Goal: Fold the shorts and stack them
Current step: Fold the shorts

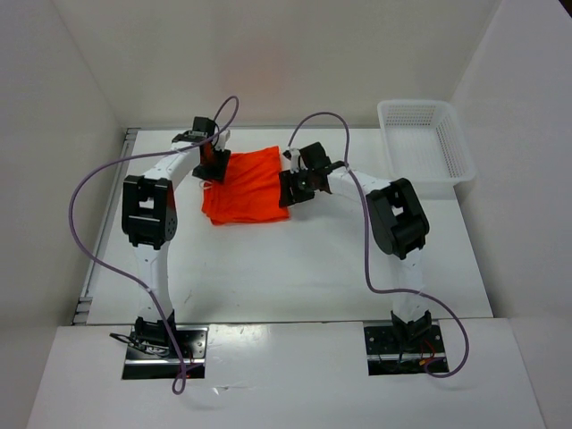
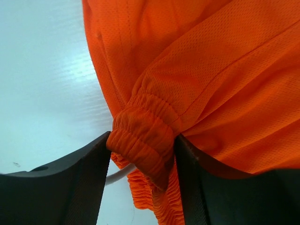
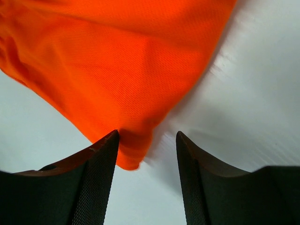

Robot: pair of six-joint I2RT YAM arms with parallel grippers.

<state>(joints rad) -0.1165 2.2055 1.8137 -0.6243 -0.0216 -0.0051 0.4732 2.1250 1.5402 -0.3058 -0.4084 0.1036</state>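
Observation:
The bright orange shorts [image 1: 250, 183] lie as a folded patch on the white table, between the two arms. My left gripper [image 1: 213, 163] is at their left edge. In the left wrist view the gathered waistband [image 2: 143, 143] is bunched between my left gripper's [image 2: 143, 187] two fingers and touches both, with a thin white drawstring [image 2: 119, 174] below it. My right gripper [image 1: 295, 183] is at the shorts' right edge. In the right wrist view my right gripper [image 3: 146, 187] is open, and a corner of the shorts [image 3: 131, 150] lies against the left finger, not pinched.
A white mesh basket [image 1: 424, 138] stands at the back right of the table. White walls close in the back and both sides. Purple cables loop above both arms.

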